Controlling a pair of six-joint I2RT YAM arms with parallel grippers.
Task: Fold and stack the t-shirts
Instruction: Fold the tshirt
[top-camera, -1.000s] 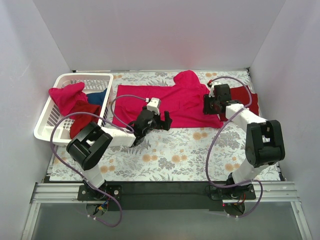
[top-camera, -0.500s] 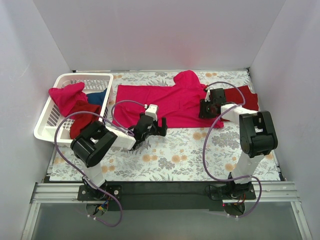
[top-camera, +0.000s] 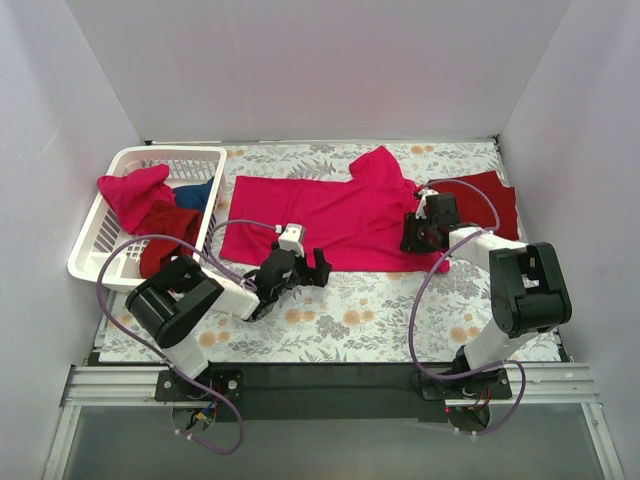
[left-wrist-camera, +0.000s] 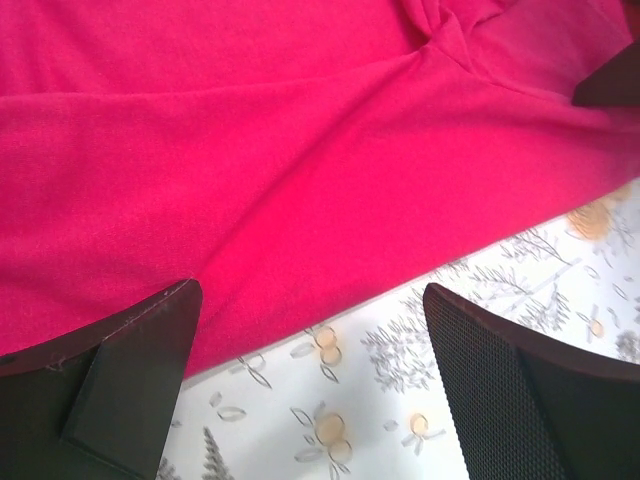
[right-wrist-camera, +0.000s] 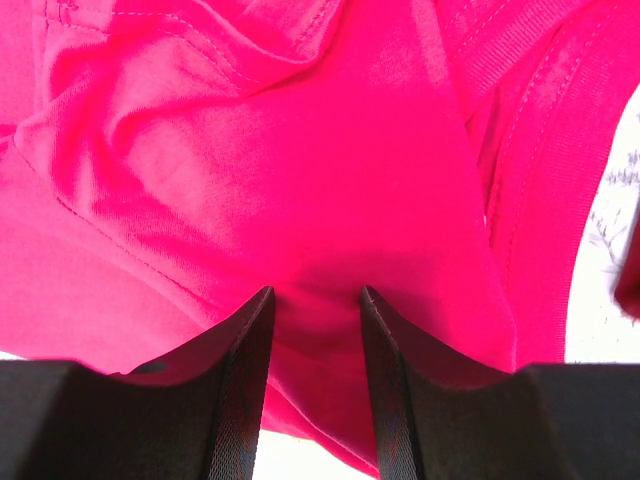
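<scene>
Table (top-camera: 350, 310) is carrying the pink t-shirt (top-camera: 310, 215), lying spread across the far middle. Basket (top-camera: 170, 152) at far left is holding bunched t-shirts (top-camera: 135, 195). Maroon t-shirt (top-camera: 490, 195) is lying far right. My right hand (right-wrist-camera: 315, 292) is pressing on the pink t-shirt's right end. My left hand (left-wrist-camera: 310, 288) is hovering wide open at its near hem.

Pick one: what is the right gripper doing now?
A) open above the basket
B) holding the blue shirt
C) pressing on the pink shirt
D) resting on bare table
C: the right wrist view shows the pink shirt under the parted fingers of the right gripper.
</scene>
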